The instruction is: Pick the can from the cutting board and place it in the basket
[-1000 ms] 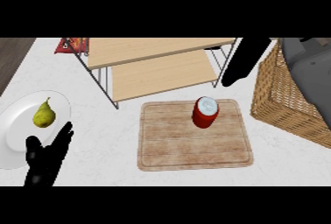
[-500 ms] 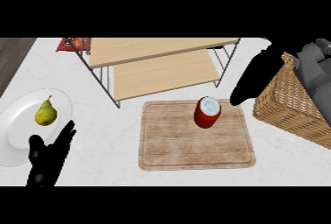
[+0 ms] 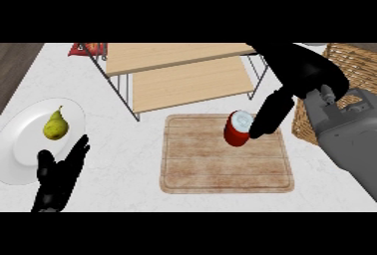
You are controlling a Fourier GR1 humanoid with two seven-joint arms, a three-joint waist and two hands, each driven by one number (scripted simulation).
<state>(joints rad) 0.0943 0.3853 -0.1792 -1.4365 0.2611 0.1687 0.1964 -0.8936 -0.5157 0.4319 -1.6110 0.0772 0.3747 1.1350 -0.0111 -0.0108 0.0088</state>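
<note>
Wicker basket (image 3: 346, 89) contents unseen; red can (image 3: 239, 129) on cutting board (image 3: 221, 164) (right hand (image 3: 294, 79) released, fingers touching it).

Single view, head-mounted, looking steeply down on the white worktop (image 3: 184, 199); no second view to compare. Upper edge of view: wire-framed wooden shelf unit (image 3: 180, 74), far side from the robot. Centre: cutting board (image 3: 221, 164), seen nearly from straight above. Right edge: wicker basket (image 3: 346, 55), cut off by the border. Left edge: white plate (image 3: 22, 144), partly cropped. Left hand enters from the lower side, right forearm from the right edge. Close framing; only a limited patch of worktop falls within view.
</note>
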